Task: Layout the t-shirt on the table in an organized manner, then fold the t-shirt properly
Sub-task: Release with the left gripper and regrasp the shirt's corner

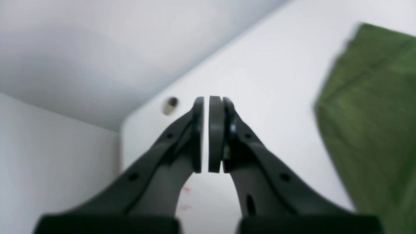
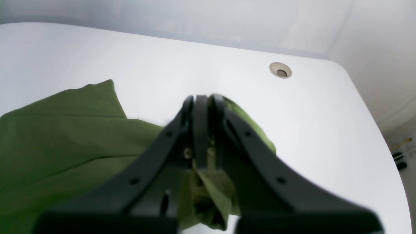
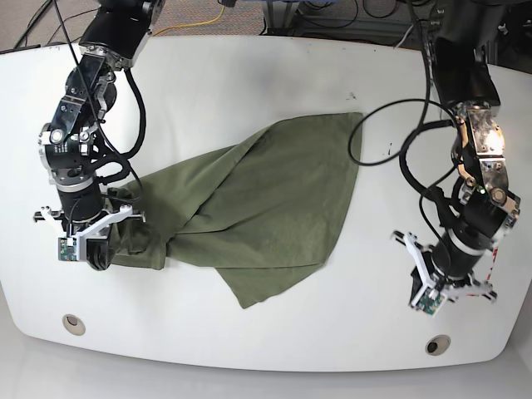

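Here, rumpled t-shirt (image 3: 278, 199) on table (image 3: 274, 341), right gripper (image 2: 207, 133) grasping it, left gripper (image 1: 211, 135) nearly closed, empty.

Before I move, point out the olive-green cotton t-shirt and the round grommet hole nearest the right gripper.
Olive-green t-shirt (image 3: 283, 208): base view, middle of its spread body.
Round grommet hole (image 2: 280, 70): right wrist view, its recessed centre.

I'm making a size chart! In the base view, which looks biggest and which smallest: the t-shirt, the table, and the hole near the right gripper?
1. Table
2. T-shirt
3. Hole near the right gripper
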{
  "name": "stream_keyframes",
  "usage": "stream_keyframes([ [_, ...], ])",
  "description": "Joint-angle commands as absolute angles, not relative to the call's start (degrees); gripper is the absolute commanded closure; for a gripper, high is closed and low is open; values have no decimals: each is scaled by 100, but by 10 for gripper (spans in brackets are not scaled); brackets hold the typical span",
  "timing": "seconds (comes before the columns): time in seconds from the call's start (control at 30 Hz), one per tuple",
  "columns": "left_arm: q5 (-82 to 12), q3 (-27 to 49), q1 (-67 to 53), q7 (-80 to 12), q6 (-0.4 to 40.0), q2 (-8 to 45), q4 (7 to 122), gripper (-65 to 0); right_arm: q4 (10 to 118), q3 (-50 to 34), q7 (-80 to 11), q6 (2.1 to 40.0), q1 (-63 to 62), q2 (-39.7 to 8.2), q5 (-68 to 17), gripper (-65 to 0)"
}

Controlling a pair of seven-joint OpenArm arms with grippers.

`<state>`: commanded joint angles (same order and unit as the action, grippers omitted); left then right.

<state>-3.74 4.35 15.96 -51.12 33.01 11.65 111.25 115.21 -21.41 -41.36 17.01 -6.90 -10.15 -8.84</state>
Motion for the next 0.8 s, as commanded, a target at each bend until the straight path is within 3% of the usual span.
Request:
stream_keyframes([
  [0.1,-374,426,954,-5112,3301,1051,11257,-11,11512,-2132,-4136,1701,-690,-1015,-884,0],
  [0.17,-382,426,681,-5112,3310,1024,11310,-51,11512,-2123,-4136,1701,-690,-1015,-884,0],
  [0.33,-382,470,-136,-5112,3310,1015,11468,-397,11512,-2123,-4136,1701,-681,-1007,-884,0],
  [0.43,-382,646,-479,-5112,3310,989,11495,-508,11512,-2114,-4136,1701,-620,-1007,-884,0],
  [0.6,-391,760,-1033,-5121,3389,919,11495,-512,11512,-2132,-4136,1701,-576,-848,-892,0],
  [0.73,-391,760,-1358,-5121,4000,901,11486,-512,11512,-2105,-4136,1701,-453,-840,-892,0],
  [0.8,-391,760,-1473,-5121,4000,892,11468,-512,11512,-2105,-4136,1701,-435,-760,-892,0],
])
